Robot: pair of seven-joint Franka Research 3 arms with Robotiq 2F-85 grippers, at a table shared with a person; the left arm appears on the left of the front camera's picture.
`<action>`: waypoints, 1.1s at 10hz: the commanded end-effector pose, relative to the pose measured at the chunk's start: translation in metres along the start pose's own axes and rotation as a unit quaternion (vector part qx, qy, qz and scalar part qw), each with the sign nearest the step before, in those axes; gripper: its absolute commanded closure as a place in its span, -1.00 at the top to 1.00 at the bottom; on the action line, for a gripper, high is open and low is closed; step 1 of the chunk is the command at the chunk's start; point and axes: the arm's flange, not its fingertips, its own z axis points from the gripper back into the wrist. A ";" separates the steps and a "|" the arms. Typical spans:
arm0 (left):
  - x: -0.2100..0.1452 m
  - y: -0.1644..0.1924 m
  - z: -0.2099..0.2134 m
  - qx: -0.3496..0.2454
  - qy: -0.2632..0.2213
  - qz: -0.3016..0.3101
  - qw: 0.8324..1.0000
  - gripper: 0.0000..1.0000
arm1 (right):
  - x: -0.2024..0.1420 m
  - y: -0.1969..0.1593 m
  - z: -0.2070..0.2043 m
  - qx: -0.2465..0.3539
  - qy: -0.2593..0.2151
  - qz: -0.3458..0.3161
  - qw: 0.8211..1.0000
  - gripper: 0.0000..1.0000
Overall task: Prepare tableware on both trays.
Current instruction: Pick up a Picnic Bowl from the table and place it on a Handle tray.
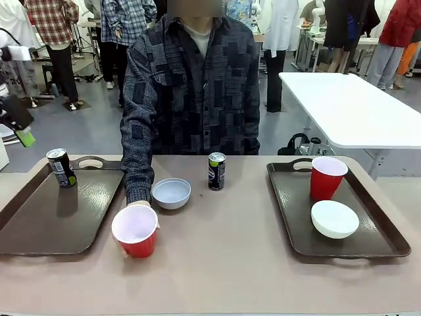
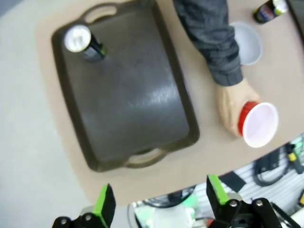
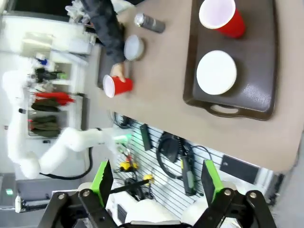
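Front view: L tray [image 1: 59,217] has one can [image 1: 61,167] upright at its far-left corner, nothing else. R tray [image 1: 296,210] has a red cup [image 1: 327,176] and the white bowl [image 1: 334,218], no can. On the bare table btw the trays: grey-blue bowl [image 1: 171,193], second can [image 1: 216,170] near it, and closer to the robot the other red cup [image 1: 135,230], tipped toward the robot, w/ the person's hand [image 2: 232,107] on its side. L gripper [image 2: 160,198] hangs high over the near table edge, jaws wide apart, nothing in them; R gripper [image 3: 156,179] likewise spread and empty, well back from the table. Risks, imo: going for the held cup now could hit the hand or knock the light cup over, and the sleeve lies just beside the bowl too. Second can is slim and tall, so an off-centre pinch or a brush from a finger would likely topple it. Bowl wall is low and curved, so a rim pinch may slip.
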 end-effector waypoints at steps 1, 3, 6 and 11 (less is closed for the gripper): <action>0.010 -0.014 -0.018 0.020 0.018 -0.005 1.000 1.00 | 0.017 -0.029 0.025 0.068 -0.004 -0.019 0.998 0.94; 0.013 -0.026 -0.046 0.010 0.037 -0.016 0.999 1.00 | 0.023 -0.046 0.028 0.090 -0.003 -0.025 0.996 0.94; -0.021 -0.009 -0.057 -0.038 0.054 -0.061 0.996 1.00 | 0.011 -0.046 0.027 0.073 -0.012 -0.033 0.997 0.94; -0.110 0.038 -0.051 -0.075 0.086 -0.131 0.985 1.00 | 0.011 -0.046 0.027 0.073 -0.012 -0.033 0.997 0.94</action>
